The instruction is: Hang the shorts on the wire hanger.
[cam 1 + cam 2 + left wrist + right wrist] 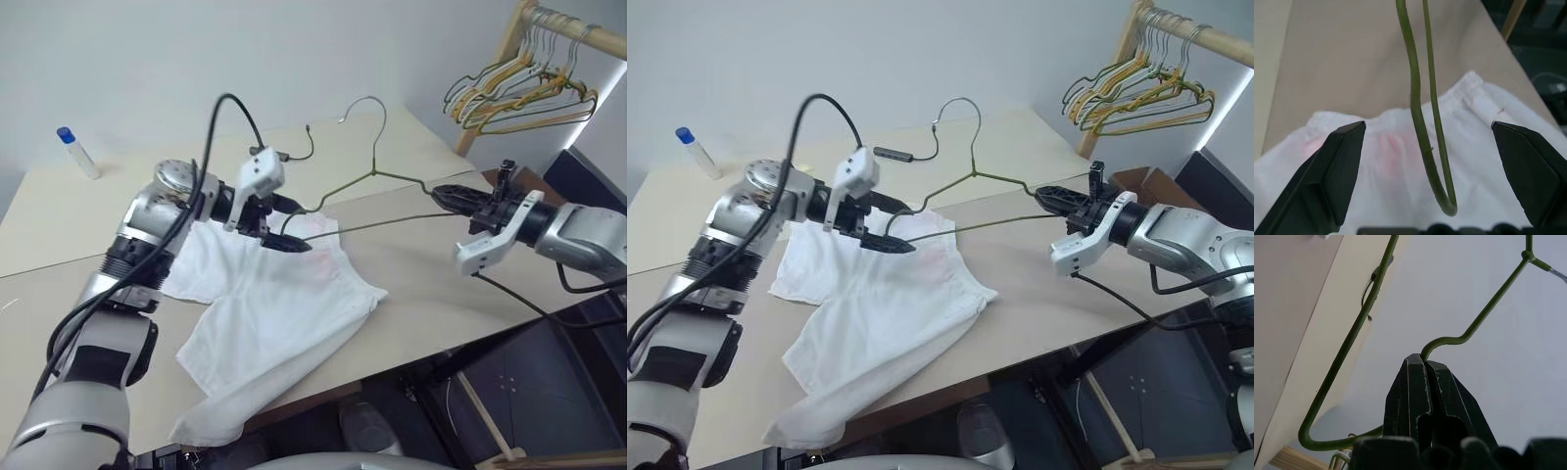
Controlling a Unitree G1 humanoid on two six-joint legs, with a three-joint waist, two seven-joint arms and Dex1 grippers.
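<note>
Two grippers working: right gripper (438,195), jaws shut on hanger (377,176) shoulder, is holding it above shorts (274,304) lying flat on table (431,255). Left gripper (284,227), jaws wide, empty, is straddling hanger's far corner. Shorts look limp and light; pinch at waistband. Wire looks springy, thin.

table (431,264) | vial (77,152), blue cap | rail (573,24): bunched hangers (519,98), maybe six

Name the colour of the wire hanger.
Olive green; the wire hanger shows close up in the left wrist view.
</note>
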